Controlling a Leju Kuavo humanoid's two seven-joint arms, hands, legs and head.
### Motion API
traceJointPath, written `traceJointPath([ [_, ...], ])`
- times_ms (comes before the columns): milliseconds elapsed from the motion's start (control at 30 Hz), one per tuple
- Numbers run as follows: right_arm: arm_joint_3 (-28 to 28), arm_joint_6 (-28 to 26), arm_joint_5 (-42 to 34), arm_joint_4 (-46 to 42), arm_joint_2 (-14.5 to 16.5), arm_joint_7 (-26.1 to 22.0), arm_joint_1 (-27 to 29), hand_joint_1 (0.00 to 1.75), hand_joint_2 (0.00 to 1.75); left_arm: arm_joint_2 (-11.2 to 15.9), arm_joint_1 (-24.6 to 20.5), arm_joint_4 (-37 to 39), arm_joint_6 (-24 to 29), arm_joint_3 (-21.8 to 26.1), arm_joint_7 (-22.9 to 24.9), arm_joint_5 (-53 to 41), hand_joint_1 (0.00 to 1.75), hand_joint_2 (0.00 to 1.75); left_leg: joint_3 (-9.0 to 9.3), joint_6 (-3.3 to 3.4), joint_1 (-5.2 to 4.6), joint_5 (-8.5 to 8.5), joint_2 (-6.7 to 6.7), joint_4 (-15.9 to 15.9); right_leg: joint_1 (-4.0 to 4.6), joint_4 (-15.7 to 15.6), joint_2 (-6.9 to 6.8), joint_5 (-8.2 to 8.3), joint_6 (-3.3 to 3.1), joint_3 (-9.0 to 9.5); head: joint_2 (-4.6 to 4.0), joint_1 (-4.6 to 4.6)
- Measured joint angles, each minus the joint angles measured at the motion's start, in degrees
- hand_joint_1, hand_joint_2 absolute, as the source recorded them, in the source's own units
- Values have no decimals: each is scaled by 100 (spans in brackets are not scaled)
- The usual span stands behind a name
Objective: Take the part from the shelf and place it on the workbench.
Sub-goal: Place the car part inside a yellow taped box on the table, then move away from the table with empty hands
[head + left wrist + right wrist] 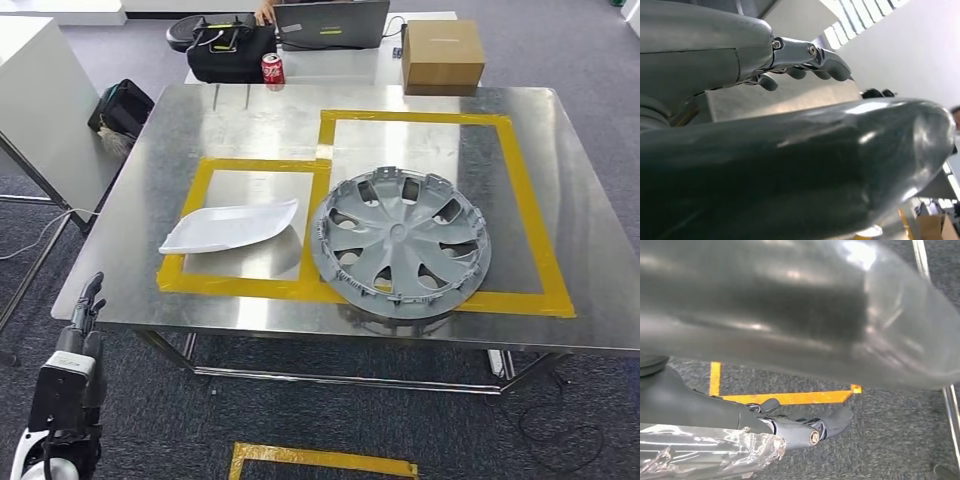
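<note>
- Left hand (pixel 85 305) is seen low beside the workbench (pixel 189 110) near edge, fingers loosely apart, nothing held.
- Right hand (pixel 806 427) hangs over carpet and floor tape (pixel 791 397), fingers extended, nothing held.
- White part (pixel 230 226) lies across the left tape of the smaller taped square, apart from both hands; placement is judged done.
- Wheel cover (pixel 401 241) overlaps the yellow tape (pixel 317 290) and sits near the front edge; a bump to the table could slide it off.
- Left hand could clip the table edge if raised carelessly.
</note>
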Motion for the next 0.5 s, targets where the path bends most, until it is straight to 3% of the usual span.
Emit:
traceJointPath([
  [67, 13, 20, 19, -34, 1, 26, 14, 0, 0, -37, -5, 28, -37, 67, -63, 352, 0, 0, 617, 17, -13, 78, 224, -880, 19, 8, -87, 104, 57, -78, 0, -1],
  [100, 19, 38, 38, -48, 1, 30, 19, 0, 0, -55, -10, 43, -55, 94, -88, 468, 0, 0, 807, 49, -28, 41, 311, -1199, 26, 2, -138, 161, 84, -90, 0, 1],
  [133, 21, 61, 66, -59, 1, 27, 24, 0, 0, -68, -6, 62, -64, 116, -102, 556, 0, 0, 878, 94, -52, 8, 338, -1372, 28, -17, -197, 220, 109, -92, 0, -3],
  [200, 21, 123, 145, -64, 2, 0, 25, 0, 0, -85, 41, 134, -70, 162, -110, 725, 0, 0, 789, 209, -75, 99, 241, -1422, -1, -52, -269, 293, 164, -95, 0, -5],
  [233, 20, 151, 187, -64, 2, -18, 23, 0, 0, -95, 69, 174, -68, 183, -114, 807, 0, 0, 726, 260, -78, 167, 183, -1424, -17, 5, -190, 190, 197, -129, 0, -4],
  [267, 18, 179, 225, -64, 2, -37, 22, 0, 0, -104, 88, 215, -64, 206, -119, 888, 0, 0, 651, 307, -74, 243, 128, -1428, -26, 173, -59, -30, 226, -185, 0, 1],
  [333, -4, 239, 313, -64, 1, -79, 11, 0, 0, -123, 103, 275, -67, 239, -123, 1075, 0, 0, 471, 368, -84, 402, 0, -1426, -20, 844, 229, -671, 243, -348, 0, 15],
  [367, -28, 279, 370, -62, 1, -111, -5, 0, 0, -126, 117, 308, -91, 257, -110, 1213, 0, 0, 370, 384, -99, 485, -68, -1422, -3, 1224, 288, -904, 228, -399, 0, 20],
  [400, -58, 324, 435, -61, 1, -149, -31, 0, 0, -129, 149, 341, -128, 274, -89, 1376, 0, 0, 265, 394, -120, 570, -137, -1418, 21, 1495, 312, -995, 198, -390, 0, 23],
  [433, -91, 372, 494, -58, 0, -188, -63, 0, 0, -130, 192, 377, -176, 296, -64, 1544, 0, 0, 164, 399, -140, 652, -205, -1412, 51, 1580, 323, -940, 157, -291, 0, 22],
  [467, -123, 419, 546, -56, 0, -222, -97, 0, 0, -130, 241, 409, -223, 322, -43, 1696, 0, 0, 65, 400, -155, 732, -274, -1406, 85, 1467, 348, -790, 107, -95, 0, 20],
  [500, -151, 464, 590, -53, 0, -248, -129, 0, 0, -130, 281, 435, -262, 350, -34, 1820, 0, 0, -20, 397, -164, 807, -344, -1402, 121, 1157, 418, -623, 50, 196, 0, 20],
])
